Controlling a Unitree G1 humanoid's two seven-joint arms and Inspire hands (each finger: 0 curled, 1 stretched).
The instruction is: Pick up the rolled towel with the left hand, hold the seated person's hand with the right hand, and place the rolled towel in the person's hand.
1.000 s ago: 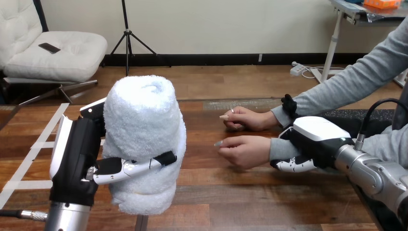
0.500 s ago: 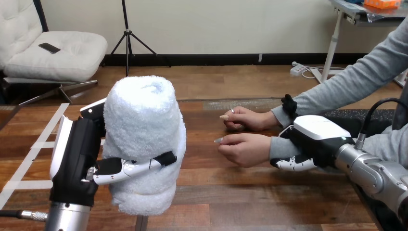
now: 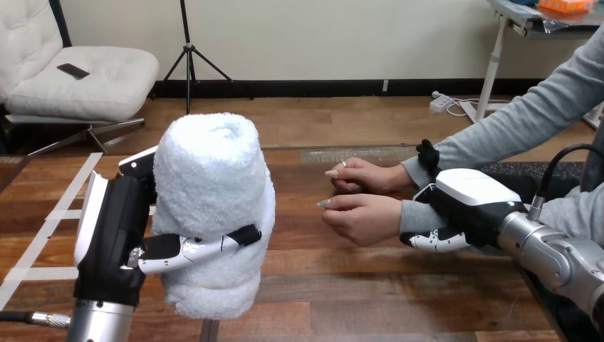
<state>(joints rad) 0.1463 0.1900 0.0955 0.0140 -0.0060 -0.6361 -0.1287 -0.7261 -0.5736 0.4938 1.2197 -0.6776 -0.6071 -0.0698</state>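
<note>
White rolled towel point(image 3: 214, 192) is clasped upright in the left hand point(image 3: 114, 231). The person's wrist point(image 3: 413, 217) is encircled by the right hand's fingers; if loose, the towel could be dropped at handover.

The left hand point(image 3: 117, 235) clasps the upright rolled towel point(image 3: 214, 178) above the table point(image 3: 356, 299); the right hand point(image 3: 466, 206) curls round the wrist of the person's nearer hand point(image 3: 363, 219).
</note>
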